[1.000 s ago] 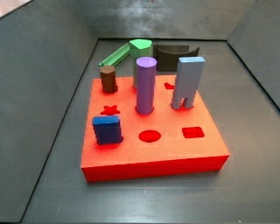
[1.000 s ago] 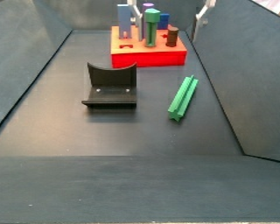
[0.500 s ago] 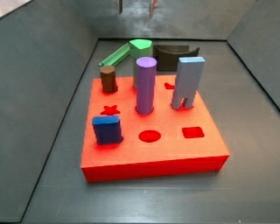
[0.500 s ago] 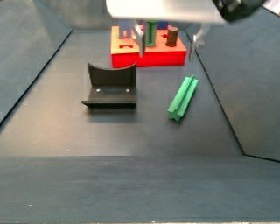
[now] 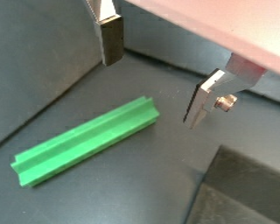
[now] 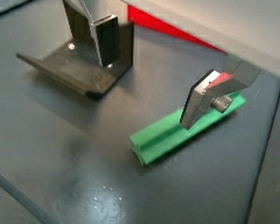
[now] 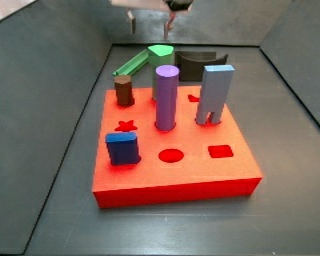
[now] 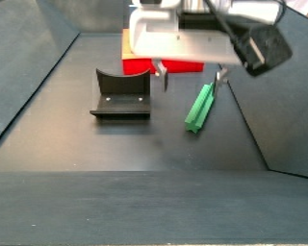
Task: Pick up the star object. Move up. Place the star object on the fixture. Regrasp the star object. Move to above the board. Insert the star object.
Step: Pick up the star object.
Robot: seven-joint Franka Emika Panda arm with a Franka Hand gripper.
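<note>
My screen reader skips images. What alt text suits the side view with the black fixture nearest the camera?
The open claw hangs above the floor between the dark fixture and the green star object, which lies flat. The red board with pegs sits behind it.

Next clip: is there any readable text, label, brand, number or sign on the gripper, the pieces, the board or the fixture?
None can be read in any view.
The gripper, open and above the floor by the star object: no marking visible.
Star object, board and its pegs: plain coloured surfaces.
Fixture: plain dark, only small bright dots, not characters.
</note>
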